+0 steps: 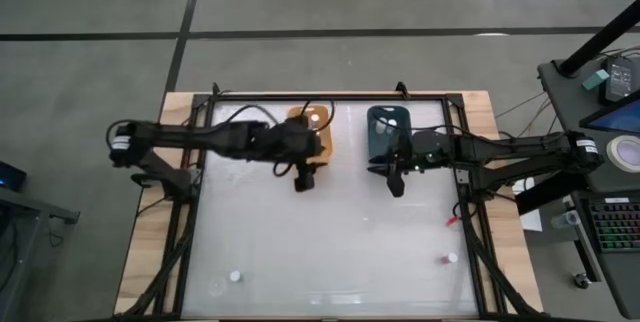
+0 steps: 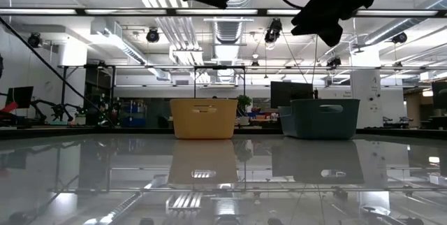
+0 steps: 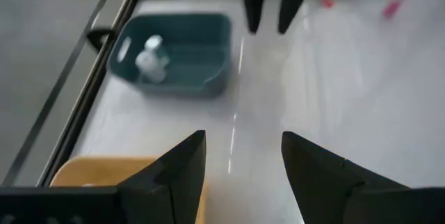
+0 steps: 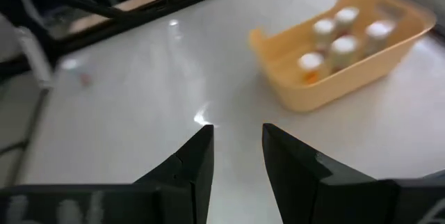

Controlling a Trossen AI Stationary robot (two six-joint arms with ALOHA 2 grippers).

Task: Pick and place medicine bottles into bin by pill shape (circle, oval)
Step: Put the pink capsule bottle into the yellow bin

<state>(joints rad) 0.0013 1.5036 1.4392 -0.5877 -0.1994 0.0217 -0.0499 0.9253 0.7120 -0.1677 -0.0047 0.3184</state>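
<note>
Left gripper point(image 1: 305, 181) hangs just off the near corner of the yellow bin point(image 1: 318, 130), fingers parted, nothing between them. Right gripper point(image 1: 397, 184) hovers just in front of the teal bin point(image 1: 388, 127), jaws ajar and empty too. Five white-capped medicine bottles point(image 4: 342, 46) stand in the yellow bin, more lie in the teal one point(image 3: 150, 60). Two strays sit far off at the table's near edge point(image 1: 235, 276), point(image 1: 450, 258).

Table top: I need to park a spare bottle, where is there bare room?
Bare: the wide middle, between the bins and the loose bottles near the front edge. Crowded: the back, with orange bin, teal bin and both arms.
</note>
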